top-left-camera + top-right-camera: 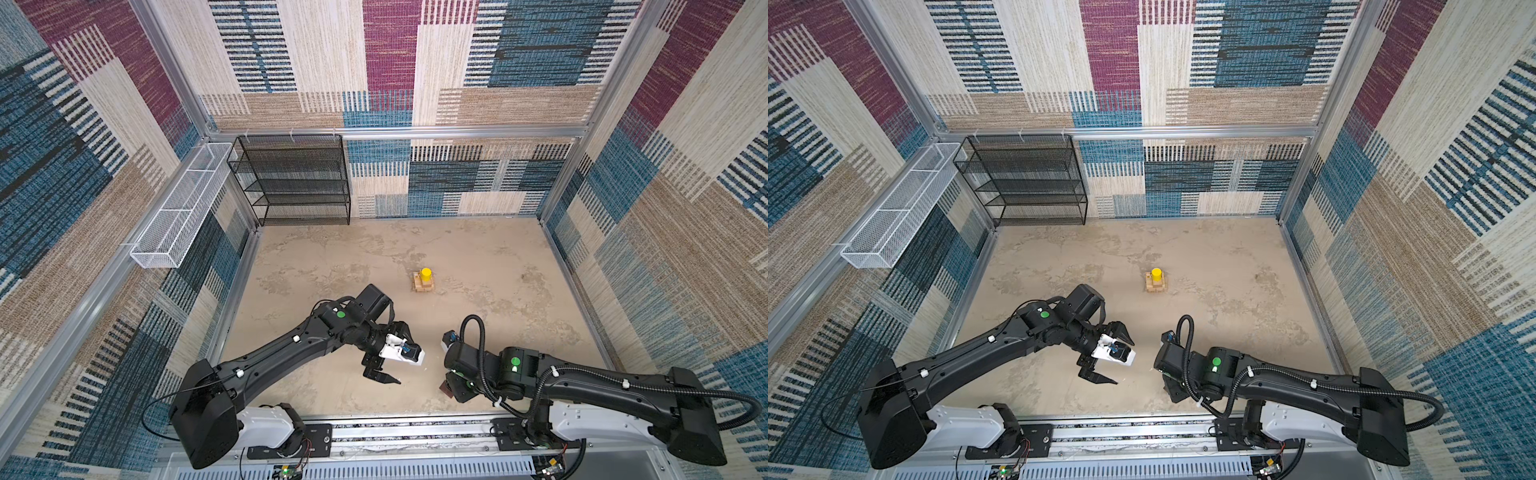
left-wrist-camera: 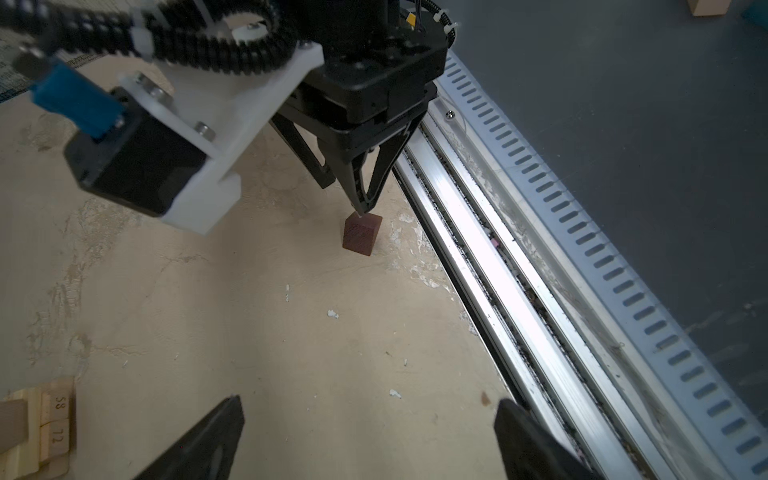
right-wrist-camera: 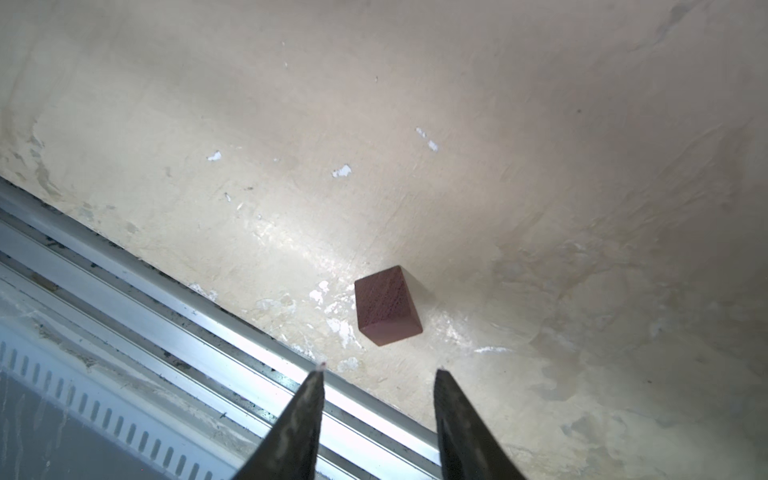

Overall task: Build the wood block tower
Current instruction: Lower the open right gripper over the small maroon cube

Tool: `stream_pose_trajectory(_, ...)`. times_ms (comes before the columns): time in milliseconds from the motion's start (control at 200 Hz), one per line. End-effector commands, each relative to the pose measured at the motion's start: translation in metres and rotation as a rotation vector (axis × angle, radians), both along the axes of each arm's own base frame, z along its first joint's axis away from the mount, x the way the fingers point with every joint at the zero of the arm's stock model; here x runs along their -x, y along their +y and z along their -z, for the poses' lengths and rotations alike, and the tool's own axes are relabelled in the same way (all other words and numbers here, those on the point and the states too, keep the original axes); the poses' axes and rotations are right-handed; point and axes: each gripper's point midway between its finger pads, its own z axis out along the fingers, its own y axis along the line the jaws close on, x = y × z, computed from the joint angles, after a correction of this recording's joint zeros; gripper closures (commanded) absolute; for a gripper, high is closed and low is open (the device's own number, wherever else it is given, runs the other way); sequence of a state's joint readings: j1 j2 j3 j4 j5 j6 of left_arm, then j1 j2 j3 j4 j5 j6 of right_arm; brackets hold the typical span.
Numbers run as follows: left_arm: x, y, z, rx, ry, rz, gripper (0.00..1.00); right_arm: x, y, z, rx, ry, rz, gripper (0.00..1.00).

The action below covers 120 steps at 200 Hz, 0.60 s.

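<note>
The wood block tower [image 1: 423, 284] [image 1: 1156, 283] stands mid-table in both top views, crossed pale planks with a yellow cylinder [image 1: 426, 273] on top. A dark brown block [image 3: 388, 307] [image 2: 361, 235] lies alone near the front rail. My right gripper [image 3: 380, 369] [image 2: 361, 208] hangs just over it, open, with a narrow gap and nothing between its fingers. From above the wrist hides most of the block [image 1: 446, 390]. My left gripper [image 1: 404, 357] [image 1: 1124, 362] [image 2: 370, 401] is wide open and empty, left of the right arm. Pale number-printed planks [image 2: 45, 428] show at the edge of the left wrist view.
An aluminium rail [image 1: 415, 432] [image 3: 166, 299] runs along the table's front edge, close to the brown block. A black mesh shelf [image 1: 291, 178] stands at the back left, and a white wire basket [image 1: 183, 208] hangs on the left wall. Patterned walls enclose the table.
</note>
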<state>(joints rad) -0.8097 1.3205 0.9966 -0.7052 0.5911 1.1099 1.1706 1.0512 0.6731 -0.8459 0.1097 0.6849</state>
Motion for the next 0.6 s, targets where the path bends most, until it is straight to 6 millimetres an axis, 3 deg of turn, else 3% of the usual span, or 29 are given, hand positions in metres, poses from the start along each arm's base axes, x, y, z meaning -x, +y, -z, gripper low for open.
stream_pose_trajectory(0, 0.003, 0.004, 0.002, -0.012, -0.005, 0.017, 0.01, 0.001, 0.011, 0.002, -0.055, 0.017, 0.011, 0.47)
stream_pose_trajectory(596, 0.002, 0.008, 0.013, -0.057, -0.018, 0.005, 0.01, 0.004, 0.016, 0.035, 0.021, 0.067, -0.012, 0.46)
